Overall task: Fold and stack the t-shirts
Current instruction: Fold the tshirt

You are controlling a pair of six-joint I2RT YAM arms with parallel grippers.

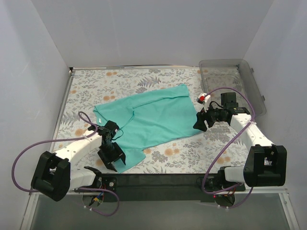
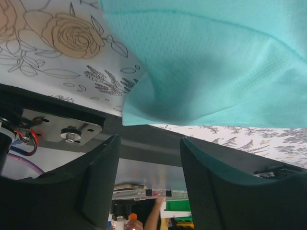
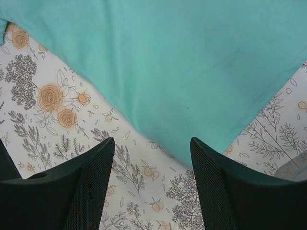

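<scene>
A plain teal t-shirt (image 1: 153,117) lies spread and slightly rumpled across the middle of the flowered tablecloth. My left gripper (image 1: 112,158) is open and empty at the shirt's near left corner; in the left wrist view the fabric's edge (image 2: 158,103) hangs just beyond my fingers (image 2: 98,182). My right gripper (image 1: 200,123) is open and empty at the shirt's right edge; the right wrist view shows the shirt's hem corner (image 3: 201,143) just ahead of the fingers (image 3: 220,187).
A clear plastic bin (image 1: 235,81) stands at the back right. A small red and white object (image 1: 205,98) is mounted on the right arm's wrist. The black front rail (image 1: 158,179) runs along the table's near edge. White walls enclose three sides.
</scene>
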